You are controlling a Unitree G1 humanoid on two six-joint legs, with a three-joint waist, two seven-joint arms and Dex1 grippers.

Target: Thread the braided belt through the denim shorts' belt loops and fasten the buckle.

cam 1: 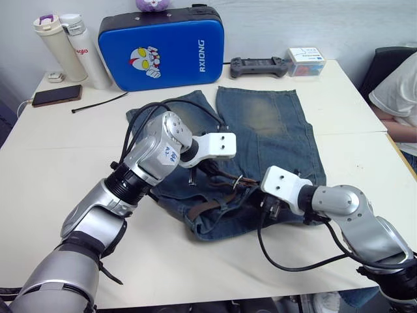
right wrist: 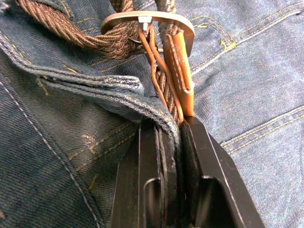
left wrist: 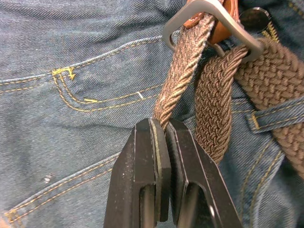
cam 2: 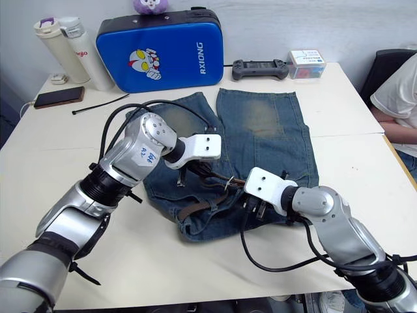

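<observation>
With both hands clamped, left hand (left wrist: 161,142) on the braided belt (left wrist: 183,76), right hand (right wrist: 178,142) on belt and waistband beside the buckle (right wrist: 147,21), fastening is underway; next, seat the prong.

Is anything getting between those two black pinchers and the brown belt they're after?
Nothing visible does. The left gripper is shut directly on the braided belt just below the buckle. The right gripper is clamped on the belt together with a fold of the denim shorts.

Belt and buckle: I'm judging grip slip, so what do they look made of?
The braided belt looks like woven brown fabric cord, matte, with a visible plait. The buckle looks like brushed silver metal, smooth and dull. The tan tab beside it seems stitched leather.
</observation>
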